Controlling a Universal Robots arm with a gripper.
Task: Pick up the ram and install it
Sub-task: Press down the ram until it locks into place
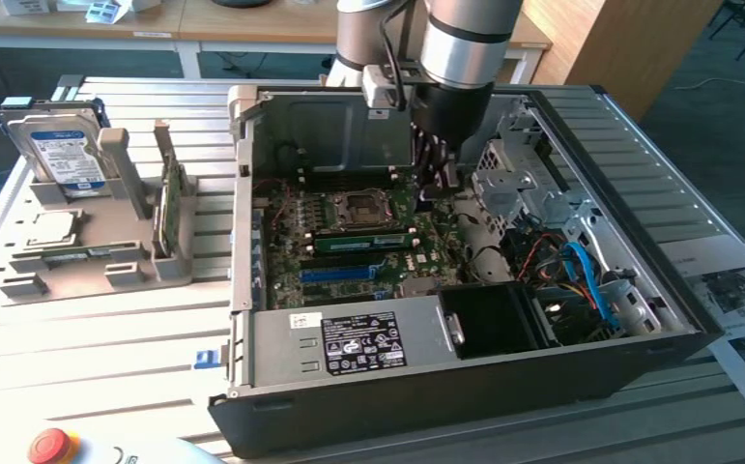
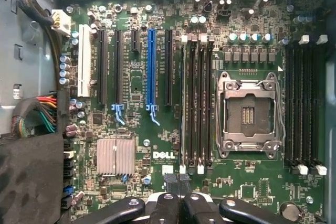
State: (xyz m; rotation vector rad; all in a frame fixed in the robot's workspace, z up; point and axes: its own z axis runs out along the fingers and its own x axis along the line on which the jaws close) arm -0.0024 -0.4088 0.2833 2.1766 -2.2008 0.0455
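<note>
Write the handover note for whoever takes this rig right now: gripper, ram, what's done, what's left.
Gripper: shut, with nothing seen between its fingertips. It hangs over the motherboard inside the open case, near the memory slots beside the empty processor socket.
Ram: it is apart from the gripper; whether it is the one standing in a memory slot on the motherboard I cannot tell.
Done: whether the ram has been picked up and set in a memory slot I cannot tell.
Left: pressing the ram fully home in its slot; whether anything of the pick and the install before that is left too I cannot tell. At least one memory slot is already filled.
</note>
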